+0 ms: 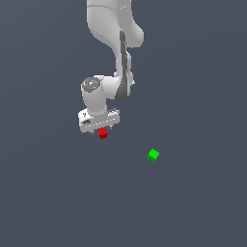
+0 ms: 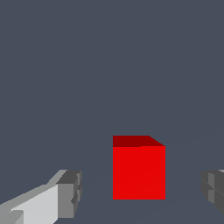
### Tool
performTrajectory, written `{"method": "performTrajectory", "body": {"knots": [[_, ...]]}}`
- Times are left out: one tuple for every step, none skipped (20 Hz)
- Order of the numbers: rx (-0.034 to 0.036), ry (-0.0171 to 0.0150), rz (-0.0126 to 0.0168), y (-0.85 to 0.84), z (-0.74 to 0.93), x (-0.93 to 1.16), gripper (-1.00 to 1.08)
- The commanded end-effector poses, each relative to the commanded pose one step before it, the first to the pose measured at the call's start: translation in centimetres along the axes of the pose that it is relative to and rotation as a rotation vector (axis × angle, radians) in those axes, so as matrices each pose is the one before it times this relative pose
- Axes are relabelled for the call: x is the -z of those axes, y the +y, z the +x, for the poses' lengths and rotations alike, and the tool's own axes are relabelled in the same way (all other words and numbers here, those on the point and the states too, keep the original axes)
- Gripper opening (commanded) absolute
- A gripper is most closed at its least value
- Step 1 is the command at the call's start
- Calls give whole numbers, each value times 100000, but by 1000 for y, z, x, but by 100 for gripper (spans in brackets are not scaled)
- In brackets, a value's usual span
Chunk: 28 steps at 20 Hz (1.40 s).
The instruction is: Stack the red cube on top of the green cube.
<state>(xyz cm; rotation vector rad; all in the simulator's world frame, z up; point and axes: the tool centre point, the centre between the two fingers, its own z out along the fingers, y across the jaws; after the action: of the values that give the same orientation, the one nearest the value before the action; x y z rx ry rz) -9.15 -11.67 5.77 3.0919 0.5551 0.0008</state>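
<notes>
Pincer (image 2: 139, 194): spread wide; the red cube sits in the gap between the two fingers with dark floor showing on both sides, so neither pad touches it and nothing is held.
Fingers (image 2: 69, 194): blocky grey pads with stepped, faceted faces; one is mounted on a pale, smooth white bar, the other is cut off by the frame edge.
Red cube (image 1: 102, 133): small, plain, matte bright red, sharp-edged, with a darker top face in the wrist view; it lies directly under the pincer.
Green cube (image 1: 153, 155): small, plain, bright green, about the same size as the red one; it lies alone, well apart from the red cube, toward the exterior view's right and lower in the frame.
Arm (image 1: 113, 43): glossy white rounded shells with dark grey seams.
Worktop (image 1: 193, 207): flat, even slate-grey, no texture.
</notes>
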Motion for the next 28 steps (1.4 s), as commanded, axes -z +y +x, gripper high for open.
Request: {"method": "performTrajectory", "body": {"knots": [[65,-67,45,-20,-62,-1083,100],[68,9,-4,-15,-2,-523,100],[0,0,0,17,-16,-479,100],[0,0,0,18,-9,-416,100],[68,8,-5,-12,17,-349,100],[0,0,0,19,4,-294,100],[48,5,-4,-3,22,-233,100],[0,0,0,17,10,-180,100],[0,0,0,14,10,-126,100],[0,0,0,9,7,-75,100],[0,0,0,3,3,-25,100],[0,0,0,0,0,0,-100],[0,0,0,0,0,0,-100],[0,0,0,0,0,0,-100],[0,0,0,0,0,0,-100],[0,0,0,0,0,0,-100],[0,0,0,0,0,0,-100],[0,0,0,0,0,0,-100],[0,0,0,0,0,0,-100],[0,0,0,0,0,0,-100],[0,0,0,0,0,0,-100],[0,0,0,14,-3,24,-100],[0,0,0,0,0,27,-100],[0,0,0,-1,-1,80,-100],[0,0,0,-1,-2,133,-100],[0,0,0,-2,-3,187,-100],[0,0,0,-3,-5,240,-100],[0,0,0,-5,-7,293,-100]]}}
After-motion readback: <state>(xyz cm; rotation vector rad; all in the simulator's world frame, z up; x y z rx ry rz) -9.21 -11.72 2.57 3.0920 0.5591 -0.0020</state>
